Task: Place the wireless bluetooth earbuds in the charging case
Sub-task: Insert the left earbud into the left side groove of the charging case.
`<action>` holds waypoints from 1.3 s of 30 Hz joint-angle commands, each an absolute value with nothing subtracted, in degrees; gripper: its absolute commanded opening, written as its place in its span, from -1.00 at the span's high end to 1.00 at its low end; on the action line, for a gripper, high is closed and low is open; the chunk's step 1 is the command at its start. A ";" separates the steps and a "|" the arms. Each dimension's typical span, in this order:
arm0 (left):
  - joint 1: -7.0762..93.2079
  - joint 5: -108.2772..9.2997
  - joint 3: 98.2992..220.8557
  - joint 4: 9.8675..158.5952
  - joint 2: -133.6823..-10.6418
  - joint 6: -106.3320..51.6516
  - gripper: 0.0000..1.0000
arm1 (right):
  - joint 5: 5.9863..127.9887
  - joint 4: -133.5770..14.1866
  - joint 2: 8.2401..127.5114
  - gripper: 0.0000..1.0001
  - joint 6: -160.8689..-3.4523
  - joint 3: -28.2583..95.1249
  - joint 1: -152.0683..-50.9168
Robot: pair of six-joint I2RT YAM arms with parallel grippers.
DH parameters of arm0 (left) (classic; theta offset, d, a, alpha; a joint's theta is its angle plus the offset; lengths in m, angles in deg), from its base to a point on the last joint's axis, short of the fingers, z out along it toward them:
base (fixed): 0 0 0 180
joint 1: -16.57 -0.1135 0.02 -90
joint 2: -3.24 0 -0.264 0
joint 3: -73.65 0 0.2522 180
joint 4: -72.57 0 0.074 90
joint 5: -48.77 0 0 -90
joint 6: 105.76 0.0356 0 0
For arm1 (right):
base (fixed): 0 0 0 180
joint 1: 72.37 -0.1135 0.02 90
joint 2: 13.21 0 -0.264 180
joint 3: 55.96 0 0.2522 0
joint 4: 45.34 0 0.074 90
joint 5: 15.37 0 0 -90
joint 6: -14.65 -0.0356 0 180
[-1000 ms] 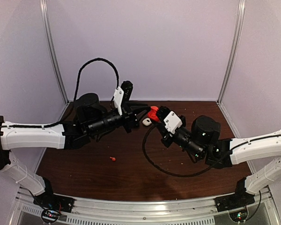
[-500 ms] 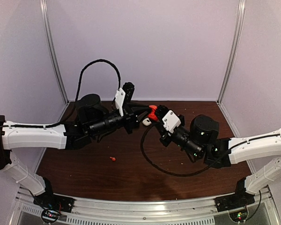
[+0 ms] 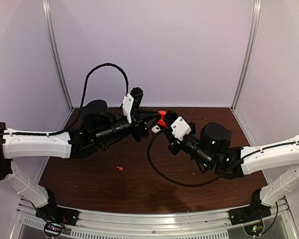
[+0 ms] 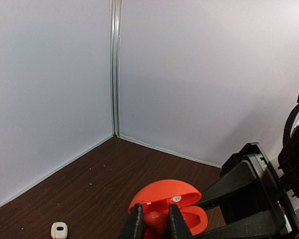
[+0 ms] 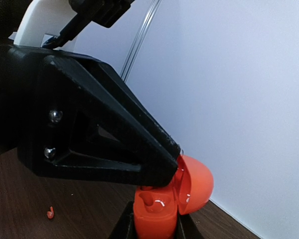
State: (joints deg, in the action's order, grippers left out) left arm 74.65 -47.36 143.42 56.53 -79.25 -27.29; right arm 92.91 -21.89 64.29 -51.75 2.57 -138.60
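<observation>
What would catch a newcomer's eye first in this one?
The open red charging case, held up over the far middle of the table: the right gripper clamps its base, and the left gripper pinches a small red piece, probably an earbud, at its mouth. Below them sits a white case, and a loose red earbud lies alone nearer the front edge.
</observation>
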 commanded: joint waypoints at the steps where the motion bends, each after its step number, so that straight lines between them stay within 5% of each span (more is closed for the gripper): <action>1: 74.56 -46.62 144.32 57.79 -78.73 -26.56 0.62 | 94.47 -18.71 63.97 1.00 -52.30 3.99 -138.81; 7: 74.57 -48.26 143.87 59.35 -76.31 -24.41 0.12 | 94.15 -18.17 63.58 1.00 -53.03 3.08 -138.80; 13: 74.50 -49.47 141.94 59.32 -72.96 -23.87 -0.18 | 92.72 -17.82 62.49 1.00 -54.10 1.66 -138.57; 24: 71.78 -53.59 140.20 65.75 -66.52 -21.13 -0.35 | 72.51 -23.41 57.47 1.00 -62.14 -1.00 -133.21; 32: 69.28 -59.29 141.06 71.23 -65.60 -19.84 -0.31 | 49.59 -24.31 54.97 1.00 -68.63 -2.30 -126.44; 39: 61.21 -60.02 137.98 80.01 -69.10 -31.76 -0.21 | 41.44 -30.11 55.43 1.00 -71.31 -0.72 -122.72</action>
